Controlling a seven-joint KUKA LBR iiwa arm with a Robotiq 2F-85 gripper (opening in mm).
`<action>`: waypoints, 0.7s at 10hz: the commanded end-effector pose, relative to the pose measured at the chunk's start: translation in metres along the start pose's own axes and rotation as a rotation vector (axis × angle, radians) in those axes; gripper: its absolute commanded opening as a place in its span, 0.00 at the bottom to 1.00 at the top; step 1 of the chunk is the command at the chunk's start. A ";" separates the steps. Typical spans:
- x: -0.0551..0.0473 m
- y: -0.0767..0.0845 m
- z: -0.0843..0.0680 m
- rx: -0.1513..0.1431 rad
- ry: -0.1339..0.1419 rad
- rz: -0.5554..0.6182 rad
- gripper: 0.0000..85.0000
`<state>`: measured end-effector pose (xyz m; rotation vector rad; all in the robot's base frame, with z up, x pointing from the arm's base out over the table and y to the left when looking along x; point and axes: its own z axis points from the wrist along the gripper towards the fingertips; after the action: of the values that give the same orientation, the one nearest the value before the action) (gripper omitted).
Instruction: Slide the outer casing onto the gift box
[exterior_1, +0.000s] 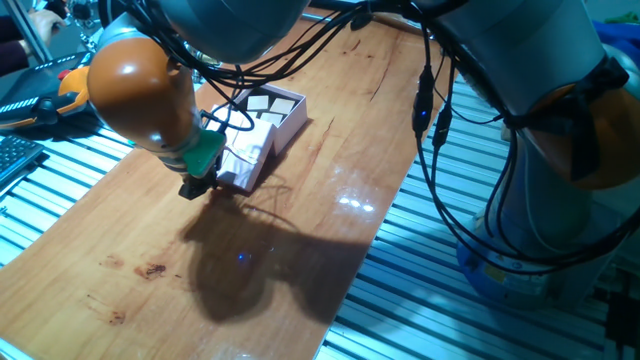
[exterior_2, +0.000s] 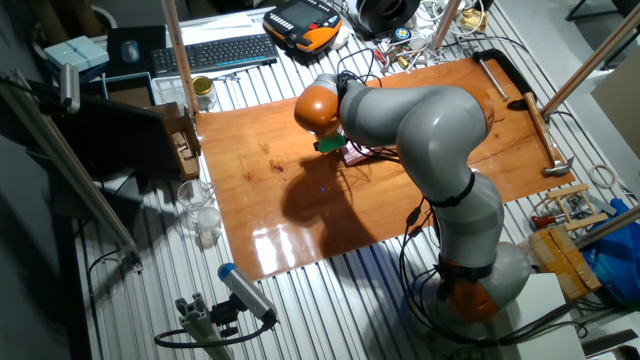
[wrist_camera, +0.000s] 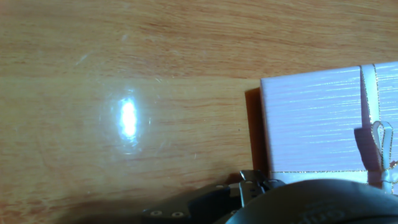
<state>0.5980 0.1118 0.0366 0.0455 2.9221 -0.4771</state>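
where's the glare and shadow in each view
Hand view: bright oval glare on the table left of the casing. One fixed view: arm's dark shadow and a white glint on the wood. Other fixed view: shadow under the arm, sheen at the near edge.

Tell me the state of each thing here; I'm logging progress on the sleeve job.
outer casing: flat on the table, ribbon side up, partly over the tray.
gift box: open end still exposed, beige squares showing; not fully sleeved.
claw: low at the casing's near edge; open or shut cannot be told.
table: bare wood, glare spots.
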 end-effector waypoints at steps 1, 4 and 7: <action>0.000 -0.001 0.001 0.004 0.000 -0.001 0.00; -0.001 -0.005 0.003 0.013 -0.001 -0.007 0.00; -0.003 -0.010 0.003 0.016 -0.002 -0.012 0.00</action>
<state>0.6014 0.1011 0.0375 0.0299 2.9183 -0.5016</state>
